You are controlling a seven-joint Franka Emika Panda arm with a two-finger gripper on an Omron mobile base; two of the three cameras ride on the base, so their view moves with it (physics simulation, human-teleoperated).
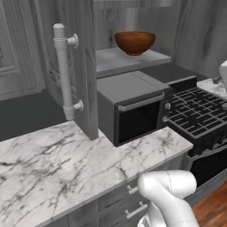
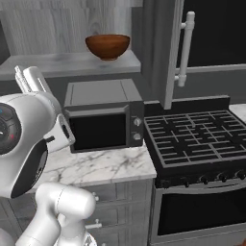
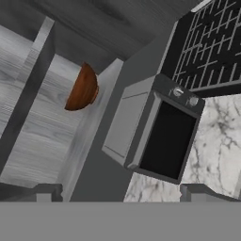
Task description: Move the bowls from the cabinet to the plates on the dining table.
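Observation:
A dark brown bowl stands upright on the grey inner shelf of the open cabinet, above the microwave. The cabinet's left door stands swung out with its long bar handle. The hand view is rolled sideways, so the bowl lies at upper left, well away from my gripper. Its two fingertips stand far apart, open, with nothing between them. The plates and the dining table are out of view.
A grey microwave sits on the marble counter directly under the shelf. A black stove adjoins it on the right. The right cabinet door's handle hangs above the stove.

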